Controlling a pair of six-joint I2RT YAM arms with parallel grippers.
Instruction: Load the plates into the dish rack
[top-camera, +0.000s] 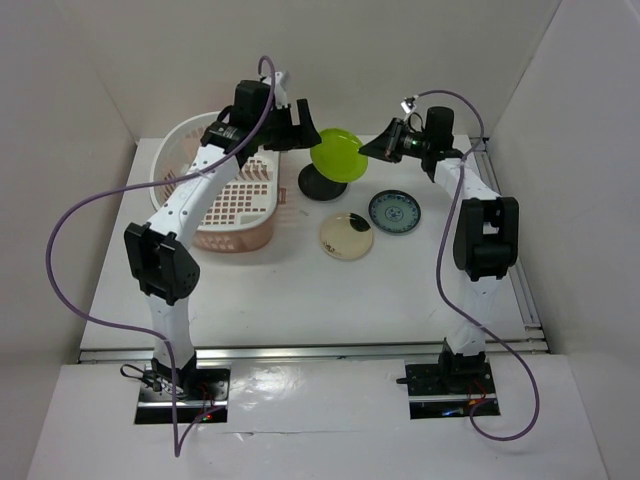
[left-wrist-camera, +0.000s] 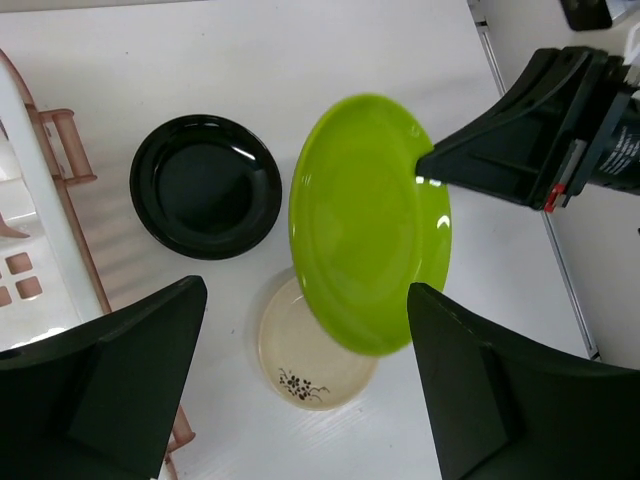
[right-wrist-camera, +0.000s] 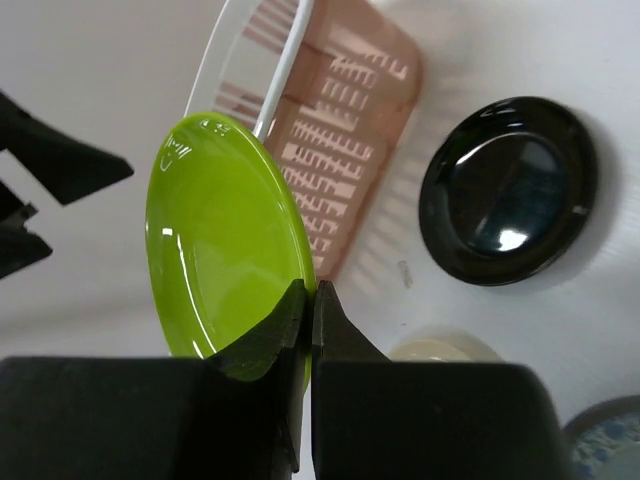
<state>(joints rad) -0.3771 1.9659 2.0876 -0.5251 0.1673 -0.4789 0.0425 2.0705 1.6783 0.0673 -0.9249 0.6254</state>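
Glossy round lime plate (left-wrist-camera: 368, 218), perhaps ceramic

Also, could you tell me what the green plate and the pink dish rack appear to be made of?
The green plate looks like glazed ceramic or hard melamine: glossy, with sharp white highlights. I cannot tell which. The dish rack looks like moulded plastic: dull pale pink, thin slotted walls, white rim.
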